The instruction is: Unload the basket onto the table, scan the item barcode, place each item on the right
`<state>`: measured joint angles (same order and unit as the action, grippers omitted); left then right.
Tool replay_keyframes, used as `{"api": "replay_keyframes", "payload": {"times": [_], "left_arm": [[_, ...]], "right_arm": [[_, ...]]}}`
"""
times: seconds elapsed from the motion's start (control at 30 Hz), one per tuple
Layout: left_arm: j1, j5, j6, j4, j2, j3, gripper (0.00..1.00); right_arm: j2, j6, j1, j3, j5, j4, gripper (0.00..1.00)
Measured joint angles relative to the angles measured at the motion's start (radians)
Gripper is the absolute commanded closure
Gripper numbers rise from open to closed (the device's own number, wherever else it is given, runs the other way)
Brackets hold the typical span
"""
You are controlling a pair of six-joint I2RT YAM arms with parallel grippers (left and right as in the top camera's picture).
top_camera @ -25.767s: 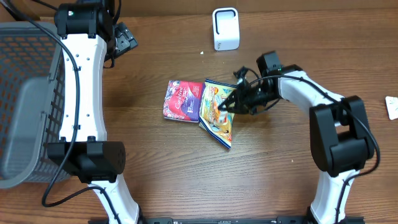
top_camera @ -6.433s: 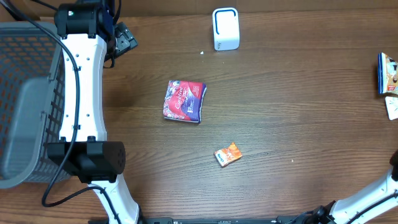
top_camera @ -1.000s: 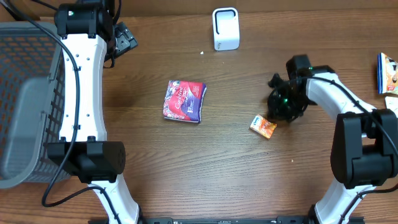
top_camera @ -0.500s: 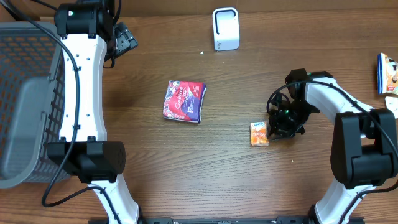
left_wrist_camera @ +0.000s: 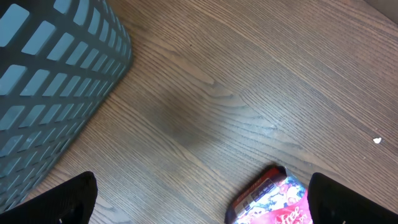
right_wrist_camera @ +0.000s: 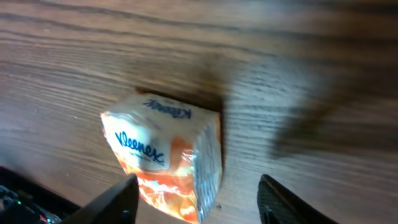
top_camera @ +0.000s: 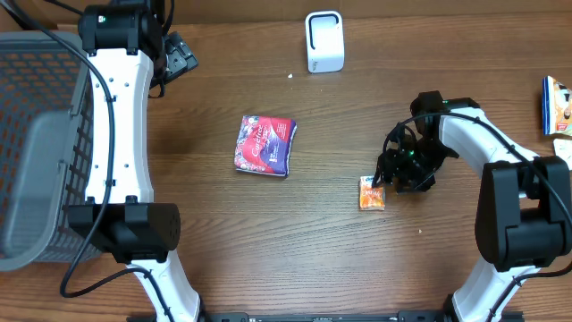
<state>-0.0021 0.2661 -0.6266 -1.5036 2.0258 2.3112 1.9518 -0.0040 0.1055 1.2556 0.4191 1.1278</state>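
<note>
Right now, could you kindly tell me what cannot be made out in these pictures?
Kleenex pack: no barcode shows; the right wrist view gives only its branded top and one side, and overhead it is too small.
Pink packet: cut off by the bottom edge in the left wrist view; overhead, its print is too small to read.
Package at the right edge: cut off by the frame overhead.
</note>
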Motion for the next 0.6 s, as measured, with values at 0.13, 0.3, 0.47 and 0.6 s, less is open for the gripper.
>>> {"api": "replay_keyframes", "payload": {"times": [0.13,0.3,0.47,0.6], "left_arm": [[0.0,0.0,0.0,0.0,0.0,0.0,0.0],[0.0,0.0,0.0,0.0,0.0,0.0,0.0],[0.0,0.0,0.0,0.0,0.0,0.0,0.0],[0.0,0.0,0.0,0.0,0.0,0.0,0.0]], "right_arm": [[0.0,-0.001,0.0,-0.032,0.029,-0.034,0.5],[0.0,0.0,0.0,-0.073,0.055,-0.06,0.6],[0.0,0.007,0.0,-0.089,0.075,-0.095,0.87],[0.0,0.009,0.0,-0.09,0.117,-0.135,0.96]]}}
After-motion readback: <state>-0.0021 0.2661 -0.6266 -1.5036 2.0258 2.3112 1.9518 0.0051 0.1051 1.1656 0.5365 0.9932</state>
